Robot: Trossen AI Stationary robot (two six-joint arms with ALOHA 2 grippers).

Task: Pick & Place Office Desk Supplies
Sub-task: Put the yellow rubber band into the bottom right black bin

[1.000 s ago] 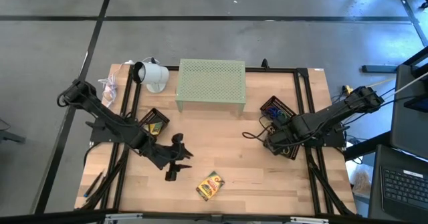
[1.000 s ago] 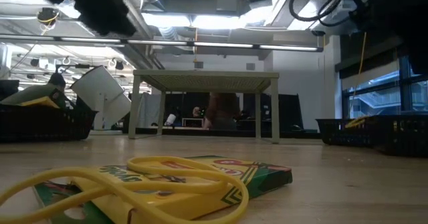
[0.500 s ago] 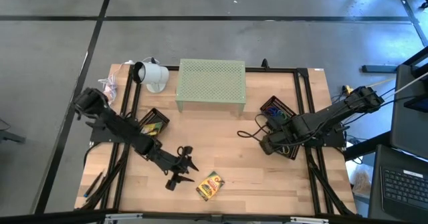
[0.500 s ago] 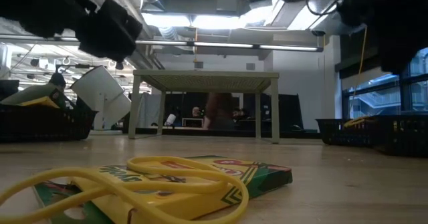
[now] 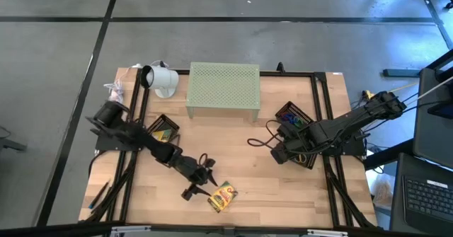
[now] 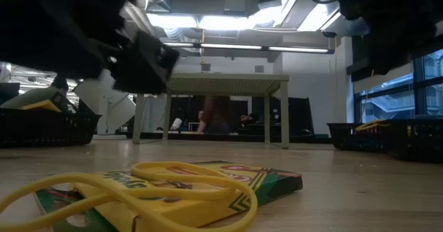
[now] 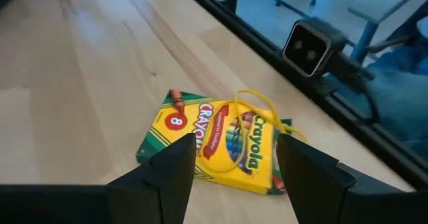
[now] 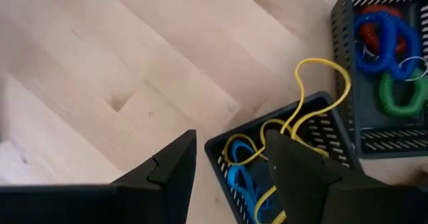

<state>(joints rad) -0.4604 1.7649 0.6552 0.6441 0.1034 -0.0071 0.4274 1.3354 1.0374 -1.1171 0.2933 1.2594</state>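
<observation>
A yellow-green crayon box [image 7: 214,138] lies flat on the wooden table near its front edge, also seen in the high view [image 5: 222,196]. A yellow rubber band [image 7: 257,120] lies loose across its top. My left gripper [image 5: 205,175] hangs open just left of and above the box, slanting down toward it, fingers [image 7: 175,174] apart. Over the right side, my right gripper [image 5: 274,152] points down, open, with nothing between its fingers [image 8: 167,174]. Below it a black mesh tray [image 8: 338,137] holds yellow and blue bands.
A second black mesh tray [image 8: 374,140] beside the first holds blue, red and green coil rings. Another tray [image 5: 161,129] at the left holds a crayon box. A pale green perforated stand [image 5: 223,88] and a white cylinder [image 5: 161,78] stand at the back.
My left gripper has come down and moved toward the table's right and near edge, closing on the crayon box, and has rolled and tipped as it went. It has stayed open. My right gripper has tipped a little toward the table's left.
</observation>
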